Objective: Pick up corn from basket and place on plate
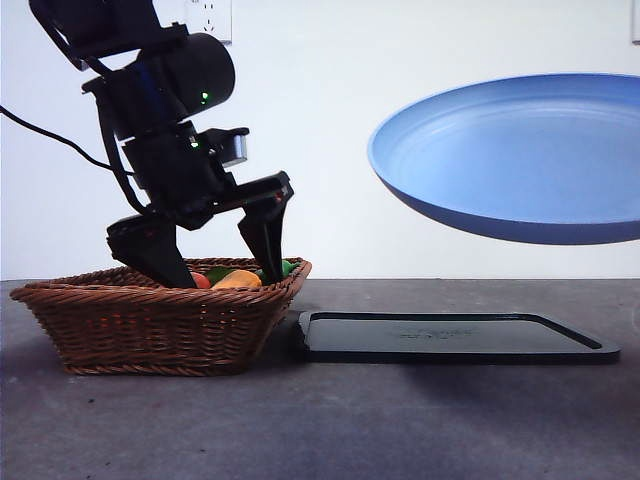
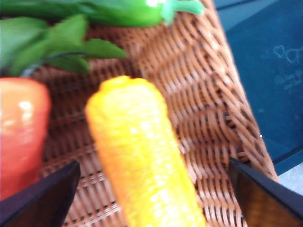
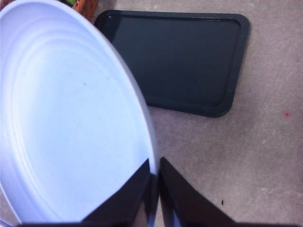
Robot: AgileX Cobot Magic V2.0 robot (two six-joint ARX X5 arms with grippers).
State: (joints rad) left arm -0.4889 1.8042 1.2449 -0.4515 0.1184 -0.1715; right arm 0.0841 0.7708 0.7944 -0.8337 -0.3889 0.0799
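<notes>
Straddling the corn (image 2: pixel 142 156) with both black jaws spread wide, the left gripper (image 1: pixel 215 255) reaches down into the basket (image 1: pixel 160 320) at the left of the table, one jaw on each side of the cob and neither touching it in the left wrist view. The corn lies flat on the woven basket floor, a yellow-orange cob with its long axis running straight between the open jaws and its rounded end pointing away from the wrist toward the green vegetables (image 2: pixel 71 52) at the far side of the basket. A red-orange peach (image 2: pixel 21 132) sits just beside the corn, close to one jaw. In the front view only a low orange hump of the corn (image 1: pixel 238 280) shows above the braided rim. The left arm comes down from the upper left, its dark body tilted and its jaws angled downward into the basket. The right gripper (image 3: pixel 155 189) is clamped on the rim of the blue plate (image 1: pixel 510 160), holding it in the air at the right, tilted, above the black tray (image 1: pixel 450 338) that lies flat on the grey table (image 1: pixel 320 420) just right of the basket.
</notes>
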